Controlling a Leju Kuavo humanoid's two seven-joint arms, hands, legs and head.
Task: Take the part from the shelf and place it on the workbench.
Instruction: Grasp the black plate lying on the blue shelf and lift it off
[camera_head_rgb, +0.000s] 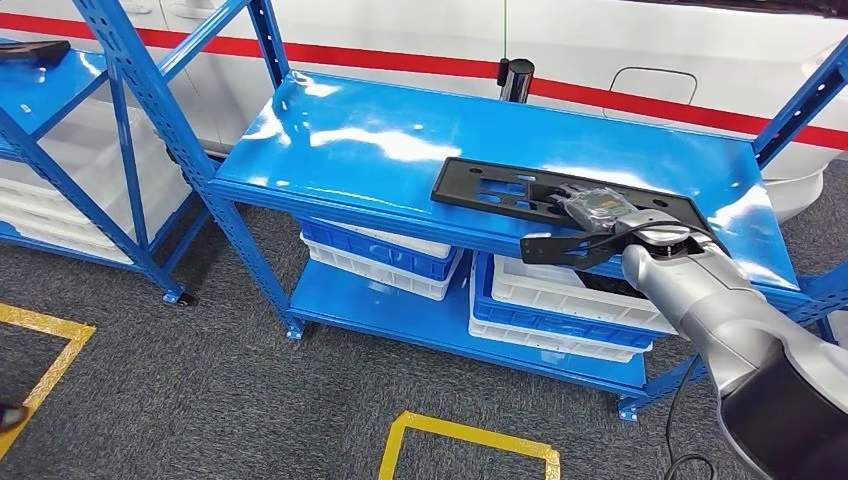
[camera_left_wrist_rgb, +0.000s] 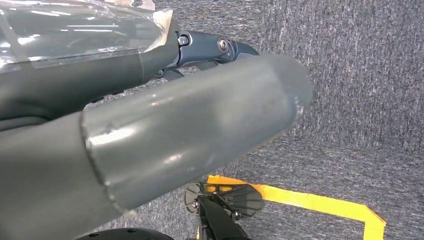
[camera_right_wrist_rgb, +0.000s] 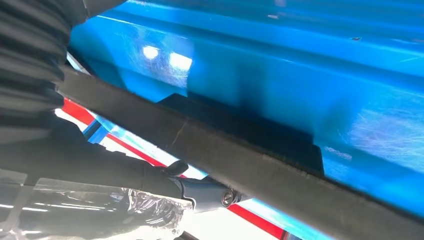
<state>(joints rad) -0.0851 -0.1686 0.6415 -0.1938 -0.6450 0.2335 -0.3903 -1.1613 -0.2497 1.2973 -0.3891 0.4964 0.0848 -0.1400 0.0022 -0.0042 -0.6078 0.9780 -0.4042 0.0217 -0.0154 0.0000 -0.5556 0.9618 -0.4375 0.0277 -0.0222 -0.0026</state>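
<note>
1. One black flat part (camera_head_rgb: 530, 192) is lying on the blue shelf's (camera_head_rgb: 380, 140) top board, toward its front right, its near edge just behind the front edge.
2. Right hand (camera_head_rgb: 592, 218) is resting over the part's right end, fingers lying on top and the thumb sitting under the front edge, not clamping the part.
3. Left hand (camera_left_wrist_rgb: 150, 140) is hanging over grey carpet (camera_left_wrist_rgb: 360, 75); whether its fingers are apart or together I cannot tell.
</note>
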